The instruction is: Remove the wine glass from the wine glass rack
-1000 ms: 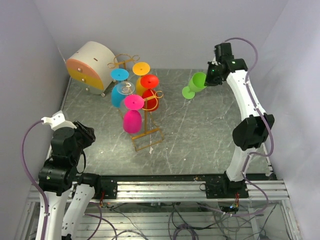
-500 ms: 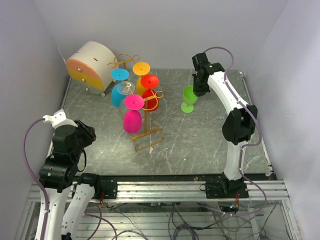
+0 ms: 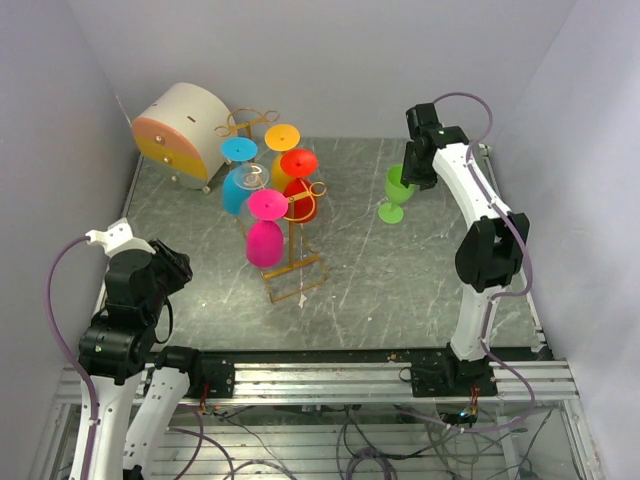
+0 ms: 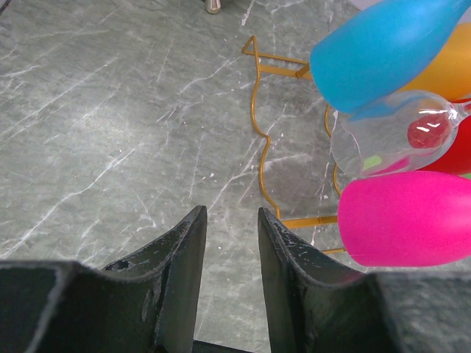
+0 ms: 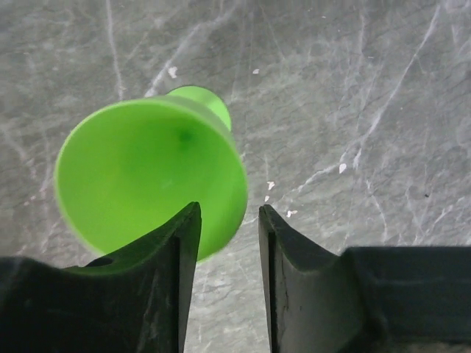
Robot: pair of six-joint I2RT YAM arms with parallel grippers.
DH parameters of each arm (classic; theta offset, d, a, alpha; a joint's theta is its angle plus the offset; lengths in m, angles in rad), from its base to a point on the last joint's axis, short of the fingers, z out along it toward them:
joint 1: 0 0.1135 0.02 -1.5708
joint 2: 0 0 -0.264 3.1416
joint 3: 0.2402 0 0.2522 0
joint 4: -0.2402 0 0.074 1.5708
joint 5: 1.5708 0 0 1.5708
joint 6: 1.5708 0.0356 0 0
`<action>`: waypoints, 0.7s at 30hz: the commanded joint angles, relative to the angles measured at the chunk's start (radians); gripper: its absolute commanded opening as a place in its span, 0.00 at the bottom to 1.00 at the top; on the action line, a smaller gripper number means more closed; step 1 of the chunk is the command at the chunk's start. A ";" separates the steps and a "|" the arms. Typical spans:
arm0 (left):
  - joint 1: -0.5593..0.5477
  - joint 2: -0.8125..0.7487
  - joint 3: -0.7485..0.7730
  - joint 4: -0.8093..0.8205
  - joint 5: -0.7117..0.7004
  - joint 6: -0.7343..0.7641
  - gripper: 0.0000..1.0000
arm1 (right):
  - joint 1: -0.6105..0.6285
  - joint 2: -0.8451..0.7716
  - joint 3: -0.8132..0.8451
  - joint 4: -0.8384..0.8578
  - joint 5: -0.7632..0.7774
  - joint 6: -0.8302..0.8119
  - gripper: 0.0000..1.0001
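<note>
A green wine glass (image 3: 398,187) stands upright on the table, right of the wine glass rack (image 3: 293,268). In the right wrist view I look down into its bowl (image 5: 147,169). My right gripper (image 5: 228,209) hangs just over it, jaws apart, with the rim's near edge between the fingers and a gap to the right finger. The gold wire rack (image 4: 259,132) still carries pink (image 3: 265,240), blue (image 3: 238,188), red (image 3: 300,195), orange and clear glasses, bowls down. My left gripper (image 4: 230,212) is open and holds nothing, raised over the table's near left.
A round white-and-orange drum-shaped box (image 3: 180,135) sits at the back left beside the rack. The grey marble tabletop (image 3: 400,270) is walled by white panels on three sides. The hanging pink glass (image 4: 412,220) is close to my left gripper's right side.
The right arm brought the tilted green glass down onto the table, shifted it slightly right, and its jaws opened. The left arm has not moved.
</note>
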 commanded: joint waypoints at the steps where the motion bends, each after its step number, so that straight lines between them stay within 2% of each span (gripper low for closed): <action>1: 0.003 0.002 -0.003 0.036 -0.007 0.011 0.45 | 0.005 -0.115 0.004 0.037 -0.053 0.009 0.39; 6: 0.003 0.001 -0.003 0.035 -0.004 0.012 0.45 | 0.007 -0.235 -0.004 0.083 -0.164 0.016 0.45; 11: 0.003 0.003 -0.004 0.037 -0.001 0.014 0.45 | 0.012 -0.336 -0.048 0.226 -0.523 0.047 0.46; 15: 0.003 0.004 -0.002 0.034 -0.003 0.012 0.45 | 0.039 -0.320 -0.062 0.351 -0.831 0.100 0.46; 21: 0.003 -0.002 -0.003 0.034 -0.002 0.012 0.45 | 0.126 -0.270 -0.012 0.440 -1.012 0.144 0.46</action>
